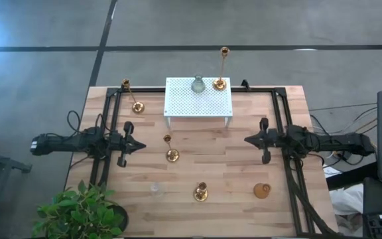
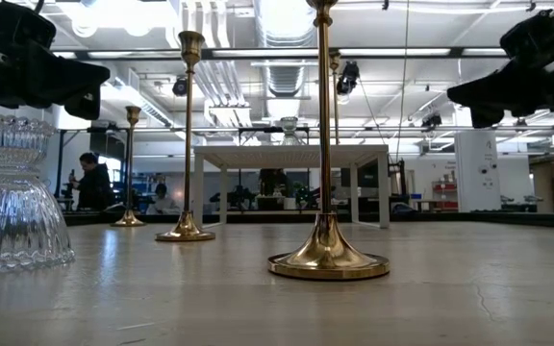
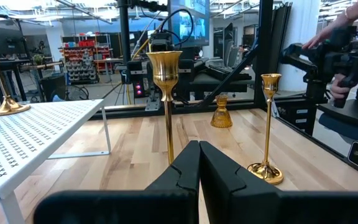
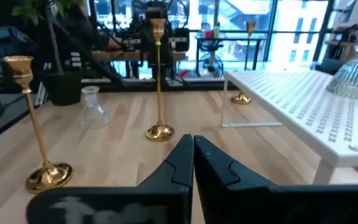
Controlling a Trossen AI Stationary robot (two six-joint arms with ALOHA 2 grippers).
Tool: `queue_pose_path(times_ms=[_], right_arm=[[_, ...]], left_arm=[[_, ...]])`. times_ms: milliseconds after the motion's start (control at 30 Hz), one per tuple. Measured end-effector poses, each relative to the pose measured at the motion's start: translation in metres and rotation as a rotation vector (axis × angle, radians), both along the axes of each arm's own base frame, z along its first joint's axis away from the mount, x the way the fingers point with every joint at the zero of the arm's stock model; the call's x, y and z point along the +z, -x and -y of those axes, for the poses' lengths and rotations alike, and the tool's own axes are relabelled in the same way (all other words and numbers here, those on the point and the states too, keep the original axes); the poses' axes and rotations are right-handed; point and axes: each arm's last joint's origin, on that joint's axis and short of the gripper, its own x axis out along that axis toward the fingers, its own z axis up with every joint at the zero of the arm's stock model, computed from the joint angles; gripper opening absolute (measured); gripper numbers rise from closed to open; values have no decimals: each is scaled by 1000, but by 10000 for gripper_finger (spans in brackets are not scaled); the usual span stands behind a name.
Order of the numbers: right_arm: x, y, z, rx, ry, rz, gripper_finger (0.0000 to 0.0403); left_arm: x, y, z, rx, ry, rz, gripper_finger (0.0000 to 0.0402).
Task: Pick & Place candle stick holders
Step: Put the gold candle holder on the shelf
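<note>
**Holders still scattered, both arms waiting**

Although two holders already stand on the white perforated metal rack [image 1: 199, 99], namely a clear ribbed glass candle holder [image 1: 198, 84] and a tall shiny brass candlestick with a round base [image 1: 220, 83], most of the set is still spread over the pale wooden desk [image 1: 290, 206]. A tall brass candlestick [image 1: 171, 155] stands near the middle, between the two arms. Another slim brass one [image 1: 136, 106] stands off the rack's left end. Along the near edge sit a small clear glass holder [image 1: 156, 190], a short brass holder [image 1: 200, 193] and a squat amber glass holder [image 1: 262, 190].

The left gripper [image 1: 138, 145] hovers just beside the middle candlestick with its jaws together; the right gripper [image 1: 249, 140] waits across the desk, jaws likewise closed.

The likely step is a first grasp of the middle candlestick. Doing it well means opening the jaws before approaching, meeting the thin stem squarely and low, and lifting straight up. These stems look top-heavy, so a sideways nudge could tip one over. A potted green plant [image 1: 81, 212] stands at the desk's corner, clear of the work.
</note>
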Motion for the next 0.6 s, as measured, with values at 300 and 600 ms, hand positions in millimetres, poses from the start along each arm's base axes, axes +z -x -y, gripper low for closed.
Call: queue_pose_path(times_ms=[300,600], right_arm=[[6,9,1,-31,2,82,8],[3,7,0,-26,0,39,8]], left_arm=[[0,0,0,0,0,0,14],[0,0,0,1,0,-1,14]])
